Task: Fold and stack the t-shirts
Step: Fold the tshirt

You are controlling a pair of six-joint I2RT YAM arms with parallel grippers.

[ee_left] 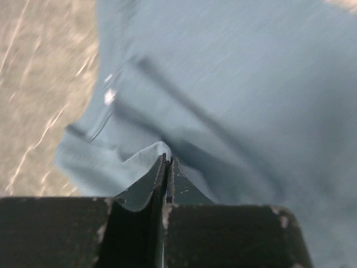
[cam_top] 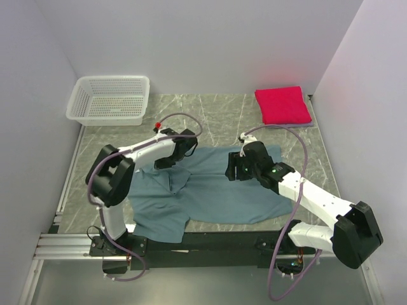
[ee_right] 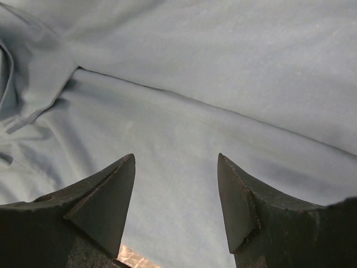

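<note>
One teal-blue t-shirt (cam_top: 222, 194) is spread on the table (cam_top: 210, 109), its long side laid left to right. A fold is pinched tight by the left claw (ee_left: 167, 164). The right claw (ee_right: 175, 190) is held wide above it.

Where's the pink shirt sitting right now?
In the top view, the pink shirt lies folded at the far right corner of the table, beyond the spread teal shirt and opposite the white basket at the far left.
</note>
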